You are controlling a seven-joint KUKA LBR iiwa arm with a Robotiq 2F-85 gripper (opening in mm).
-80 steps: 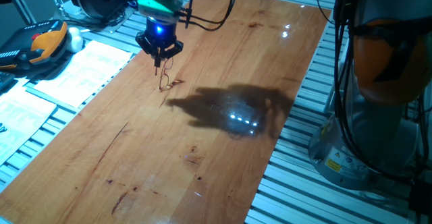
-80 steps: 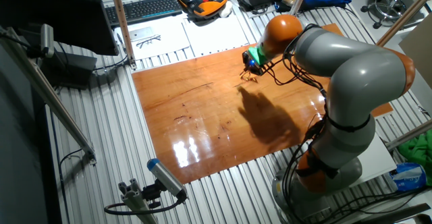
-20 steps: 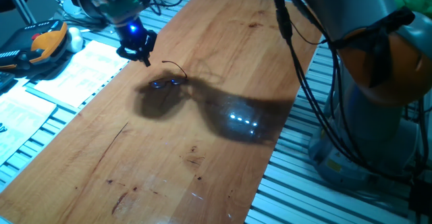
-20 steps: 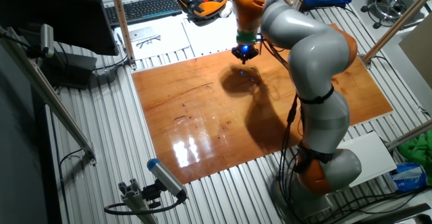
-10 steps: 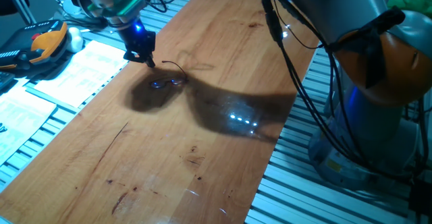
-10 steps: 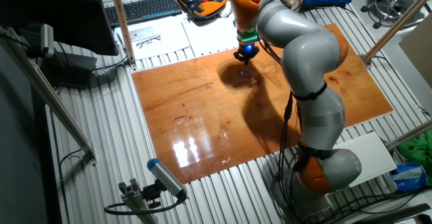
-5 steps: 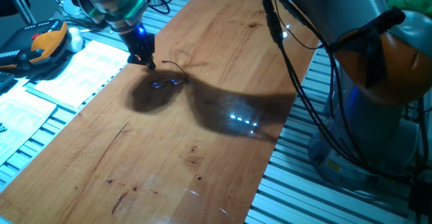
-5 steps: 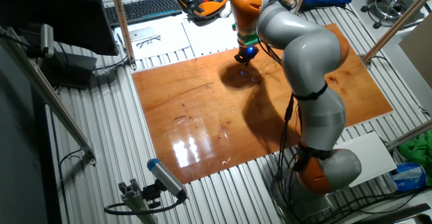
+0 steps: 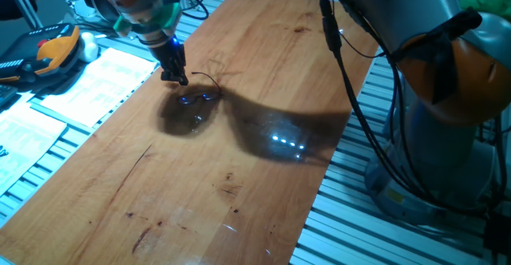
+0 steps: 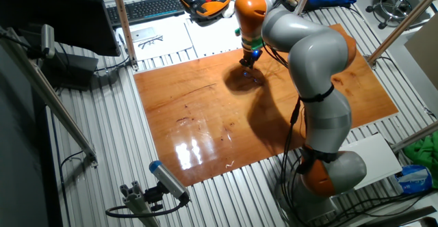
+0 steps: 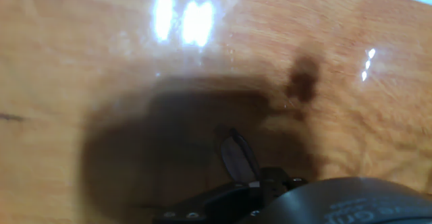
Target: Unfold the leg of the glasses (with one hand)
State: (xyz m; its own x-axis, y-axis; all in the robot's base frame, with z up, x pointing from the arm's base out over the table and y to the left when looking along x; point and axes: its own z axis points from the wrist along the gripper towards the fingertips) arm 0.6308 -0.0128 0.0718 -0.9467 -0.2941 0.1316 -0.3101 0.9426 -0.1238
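Note:
The glasses (image 9: 200, 97) lie on the wooden table (image 9: 263, 185) near its far left edge, lenses down, with one thin leg (image 9: 209, 78) arching up above the frame. They show as a small glint in the other fixed view (image 10: 252, 78). My gripper (image 9: 181, 78) is tilted, its fingers close together, with the tips above the table beside the leg's free end. I cannot tell whether they touch it. It also shows in the other fixed view (image 10: 247, 61). The hand view is blurred. It shows the dark fingertips (image 11: 236, 156) together over the shaded wood.
Printed papers (image 9: 88, 77) and an orange-black pendant (image 9: 56, 45) lie off the table's left edge. A keyboard (image 10: 147, 8), a second pair of glasses (image 10: 150, 41) and a metal post (image 10: 123, 22) stand behind the table. My arm's base (image 9: 447, 97) is at the right.
Over the last second my gripper has tilted and moved down and right, closing in on the raised leg's end. The glasses have stayed where they lie.

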